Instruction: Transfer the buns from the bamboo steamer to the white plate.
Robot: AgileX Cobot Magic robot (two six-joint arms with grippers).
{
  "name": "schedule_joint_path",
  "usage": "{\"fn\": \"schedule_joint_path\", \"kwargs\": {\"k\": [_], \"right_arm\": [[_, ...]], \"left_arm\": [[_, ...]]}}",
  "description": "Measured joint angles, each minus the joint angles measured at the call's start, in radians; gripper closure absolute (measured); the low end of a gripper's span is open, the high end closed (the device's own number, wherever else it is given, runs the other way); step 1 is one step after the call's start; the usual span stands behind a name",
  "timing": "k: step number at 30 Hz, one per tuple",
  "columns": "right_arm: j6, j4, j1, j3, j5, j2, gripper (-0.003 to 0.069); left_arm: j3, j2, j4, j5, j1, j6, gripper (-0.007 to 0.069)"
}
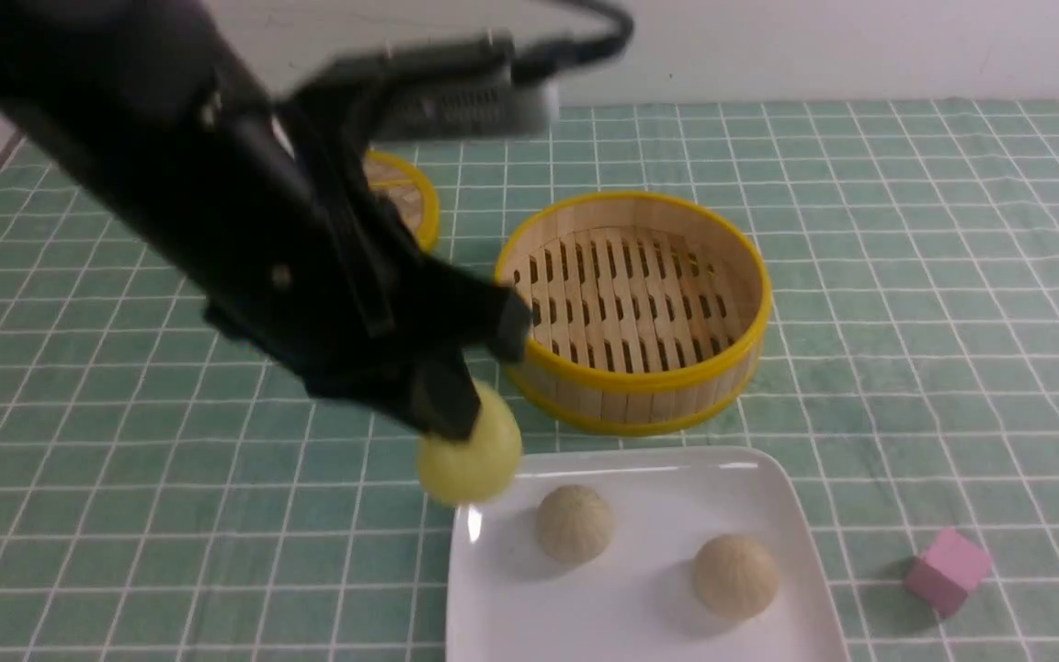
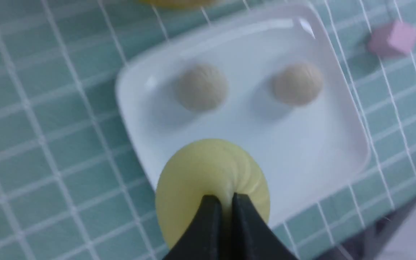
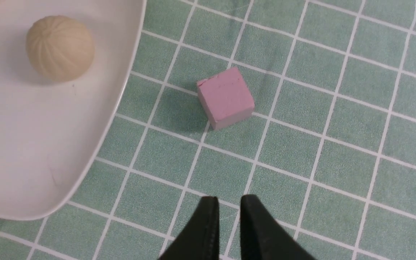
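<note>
My left gripper (image 1: 449, 416) (image 2: 226, 198) is shut on the pale yellow bun (image 1: 472, 457) (image 2: 211, 177), pinching its pleated top. It hangs in the air above the far left corner of the white plate (image 1: 640, 602) (image 2: 302, 144) (image 3: 31, 144). Two beige buns lie on the plate, one left (image 1: 574, 524) (image 2: 201, 86) and one right (image 1: 735, 576) (image 2: 297, 83) (image 3: 60, 48). Behind the plate stands the bamboo steamer (image 1: 642, 384), with nothing on its slatted floor. My right gripper (image 3: 229, 199) is part open and holds nothing; it hovers over the cloth right of the plate and is out of the front view.
A pink cube (image 1: 948, 570) (image 2: 394, 38) (image 3: 225, 97) sits on the green checked cloth just right of the plate, ahead of the right gripper. The flat yellow-rimmed lid (image 1: 408, 198) lies at the back left, partly hidden by my left arm.
</note>
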Motion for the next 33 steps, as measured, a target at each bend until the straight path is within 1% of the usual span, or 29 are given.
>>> {"fn": "schedule_joint_path", "kwargs": {"k": [1,2,3,5,6,7,9,11,12,13,14,16,17,18,19,20,22,23,26,27,28,29,31,33], "right_arm": [[0.000,0.000,0.000,0.000,0.000,0.000,0.0543],[0.000,0.000,0.000,0.000,0.000,0.000,0.0541],[0.000,0.000,0.000,0.000,0.000,0.000,0.0541],[0.000,0.000,0.000,0.000,-0.004,0.000,0.0538],[0.000,0.000,0.000,0.000,-0.007,0.000,0.0538],[0.000,0.000,0.000,0.000,-0.007,0.000,0.0538],[0.000,0.000,0.000,0.000,-0.011,0.000,0.0534],[0.000,0.000,0.000,0.000,-0.015,0.000,0.0532],[0.000,0.000,0.000,0.000,-0.015,0.000,0.0532],[0.000,0.000,0.000,0.000,-0.016,0.000,0.0530],[0.000,0.000,0.000,0.000,-0.016,0.000,0.0530],[0.000,0.001,0.000,0.000,-0.018,0.000,0.0526],[0.000,0.001,0.000,0.000,-0.018,0.000,0.0526],[0.000,0.001,0.000,0.000,-0.017,0.000,0.0525],[0.000,0.001,0.000,0.000,-0.017,0.000,0.0525],[0.000,0.001,0.000,0.000,-0.010,0.000,0.0525],[0.000,0.001,0.000,-0.001,0.022,-0.001,0.0545],[0.000,0.001,0.000,-0.002,0.029,-0.001,0.0551],[0.000,0.006,0.000,-0.021,0.084,-0.016,0.0608],[0.000,0.024,0.000,-0.033,0.101,-0.048,0.0654],[0.000,0.026,0.000,-0.033,0.102,-0.054,0.0658],[0.000,0.042,0.000,-0.037,0.101,-0.096,0.0671],[0.000,0.069,0.000,-0.037,0.083,-0.171,0.0673],[0.000,0.088,0.000,-0.025,0.032,-0.242,0.0673]], "left_arm": [[0.099,-0.002,-0.064,-0.063,0.000,0.025,0.0600],[0.144,-0.002,-0.094,-0.095,0.000,0.039,0.0599],[0.268,0.003,-0.174,-0.190,0.000,0.077,0.0596],[0.378,0.010,-0.263,-0.281,0.000,0.150,0.0589],[0.405,0.012,-0.296,-0.313,0.000,0.175,0.0587],[0.411,0.013,-0.296,-0.313,0.000,0.180,0.0585],[0.448,0.022,-0.358,-0.366,0.000,0.239,0.0571],[0.454,0.030,-0.393,-0.402,0.000,0.279,0.0543],[0.455,0.030,-0.395,-0.406,0.000,0.284,0.0536],[0.455,0.041,-0.409,-0.430,0.000,0.303,0.0505],[0.455,0.041,-0.409,-0.430,0.000,0.305,0.0501],[0.455,0.065,-0.420,-0.447,0.000,0.316,0.0437],[0.455,0.069,-0.421,-0.448,0.000,0.317,0.0431],[0.455,0.088,-0.424,-0.448,0.000,0.320,0.0386],[0.455,0.090,-0.424,-0.448,0.000,0.320,0.0380],[0.455,0.102,-0.424,-0.448,0.000,0.320,0.0337],[0.453,0.109,-0.423,-0.447,0.000,0.323,0.0297],[0.452,0.109,-0.422,-0.447,0.000,0.323,0.0292],[0.425,0.109,-0.404,-0.441,0.000,0.323,0.0276],[0.400,0.109,-0.383,-0.440,0.000,0.325,0.0277],[0.397,0.109,-0.376,-0.440,0.000,0.325,0.0279],[0.380,0.109,-0.359,-0.439,0.000,0.325,0.0288],[0.360,0.109,-0.334,-0.438,0.000,0.326,0.0311],[0.350,0.109,-0.323,-0.437,0.000,0.326,0.0354]]}}
